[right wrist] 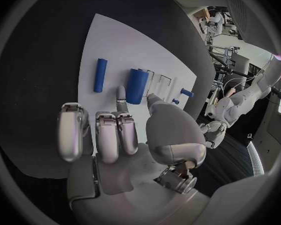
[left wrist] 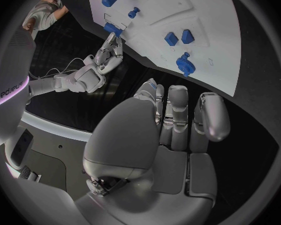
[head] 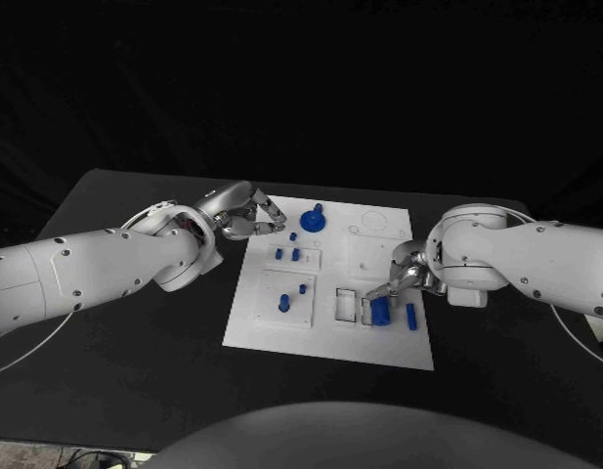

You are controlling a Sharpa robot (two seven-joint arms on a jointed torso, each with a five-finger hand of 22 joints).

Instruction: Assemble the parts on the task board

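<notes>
right hand (head: 403, 277) pinches a smooth blue cylinder (head: 380, 311); left hand (head: 247, 212) curled, holding nothing.

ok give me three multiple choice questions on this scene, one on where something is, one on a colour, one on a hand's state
1. Where is the right hand?
A. over the near right part of the task board, by a thick blue cylinder
B. off the table
C. at the board's far left corner

2. What colour are the parts, such as the gear-shaped piece?
A. red
B. blue
C. yellow

3. What is the left hand holding?
A. a blue peg
B. the board
C. nothing

Key: 1 A, the head view shows that hand's fingers by the cylinder near the board's right edge. 2 B, every piece on the white board looks blue. 3 C, the left wrist view shows bare palm and fingers, off the board.
</notes>
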